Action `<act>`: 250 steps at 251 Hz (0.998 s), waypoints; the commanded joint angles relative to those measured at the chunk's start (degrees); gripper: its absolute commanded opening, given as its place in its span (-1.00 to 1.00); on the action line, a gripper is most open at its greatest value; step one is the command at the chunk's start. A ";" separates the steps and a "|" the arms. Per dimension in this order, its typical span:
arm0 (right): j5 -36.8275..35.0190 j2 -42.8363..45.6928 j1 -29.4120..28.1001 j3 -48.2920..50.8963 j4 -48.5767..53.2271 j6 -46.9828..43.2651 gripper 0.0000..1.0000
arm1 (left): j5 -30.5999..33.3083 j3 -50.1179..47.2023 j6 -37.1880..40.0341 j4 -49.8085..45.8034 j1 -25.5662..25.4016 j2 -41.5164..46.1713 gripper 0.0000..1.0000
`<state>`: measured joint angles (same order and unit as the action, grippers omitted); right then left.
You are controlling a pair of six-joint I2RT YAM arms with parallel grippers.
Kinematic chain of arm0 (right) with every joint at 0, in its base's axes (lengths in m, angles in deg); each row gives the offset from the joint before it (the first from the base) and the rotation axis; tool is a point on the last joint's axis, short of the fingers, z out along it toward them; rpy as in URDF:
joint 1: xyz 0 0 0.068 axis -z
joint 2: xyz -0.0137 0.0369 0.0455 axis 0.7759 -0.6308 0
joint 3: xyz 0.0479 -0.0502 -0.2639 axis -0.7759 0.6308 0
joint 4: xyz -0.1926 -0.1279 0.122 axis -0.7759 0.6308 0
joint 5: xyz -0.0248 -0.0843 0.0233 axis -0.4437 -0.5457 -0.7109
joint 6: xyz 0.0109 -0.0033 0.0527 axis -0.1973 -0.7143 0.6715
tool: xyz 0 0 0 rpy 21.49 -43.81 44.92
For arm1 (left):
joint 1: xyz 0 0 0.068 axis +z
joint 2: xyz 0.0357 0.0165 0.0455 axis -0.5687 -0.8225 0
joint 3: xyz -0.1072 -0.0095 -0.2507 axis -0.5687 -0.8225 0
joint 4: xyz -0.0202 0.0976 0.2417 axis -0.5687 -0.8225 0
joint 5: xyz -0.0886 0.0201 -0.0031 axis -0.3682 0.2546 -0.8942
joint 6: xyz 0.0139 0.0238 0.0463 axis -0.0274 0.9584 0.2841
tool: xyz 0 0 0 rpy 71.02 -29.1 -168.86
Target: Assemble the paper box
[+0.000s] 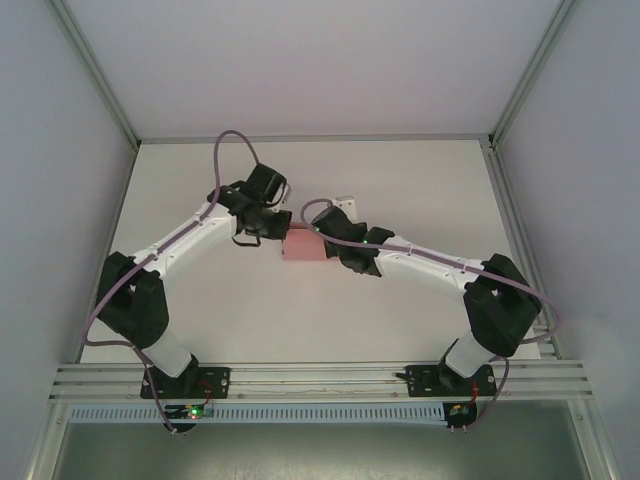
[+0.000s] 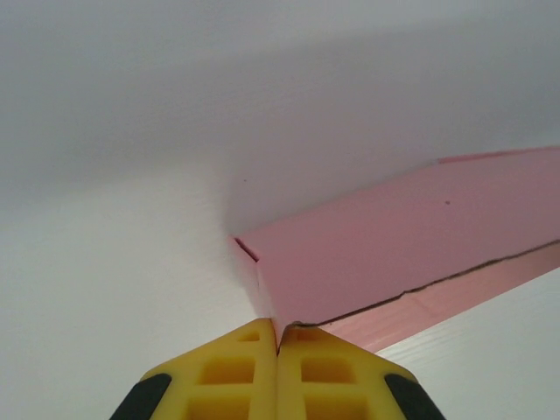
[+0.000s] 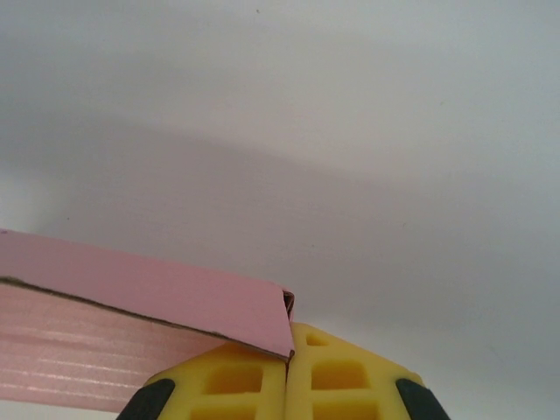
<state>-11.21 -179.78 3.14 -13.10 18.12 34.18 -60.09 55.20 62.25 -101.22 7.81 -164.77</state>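
Although the enclosure was bare, its parts were distinct: a matt white table (image 1: pixel 400 180), pale grey walls (image 1: pixel 60 150) on three sides, slanting aluminium frame posts (image 1: pixel 95 70) at the corners, and a ribbed metal rail (image 1: pixel 320 378) along the near edge carrying both arm bases.

The paper box (image 1: pixel 303 246) lay flat near the table's centre, slightly towards the back, with its broad pink face up. Its long axis ran left to right, from one gripper to the other, and each short end was partly covered from above by a wrist.

The left gripper (image 1: pixel 270 230) met the box's left end. In the left wrist view its yellow fingers (image 2: pixel 232 372) were pressed together, the seam between them touching the near corner of the box (image 2: pixel 402 236); a dark open seam ran along the box's front edge above a paler side panel. Whether any card was nipped in the seam could not be told.

The right gripper (image 1: pixel 335 248) met the right end. In the right wrist view its fingers (image 3: pixel 350 376) were likewise pressed together, and the corner of the box (image 3: pixel 131 280) overlapped the tip of one finger; a grip could not be confirmed.

Purple cables (image 1: pixel 235 140) looped over both arms. A small white object (image 1: pixel 346 204), too small to identify, sat just behind the right wrist, near the box's far right corner.
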 commanded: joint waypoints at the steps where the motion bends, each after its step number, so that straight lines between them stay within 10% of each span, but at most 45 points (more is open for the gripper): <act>1: -3.16 -2.30 -1.75 -1.59 1.83 -1.54 -1.00 | -12.71 1.83 -9.35 3.44 3.47 0.96 -1.00; 250: -1.46 -2.88 -1.44 2.82 -2.98 -0.08 -1.00 | -0.20 -14.35 0.15 7.22 -0.31 1.30 -1.00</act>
<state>-13.96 -181.90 2.03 -13.50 16.51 34.44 -62.45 45.45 60.04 -88.67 9.54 -162.39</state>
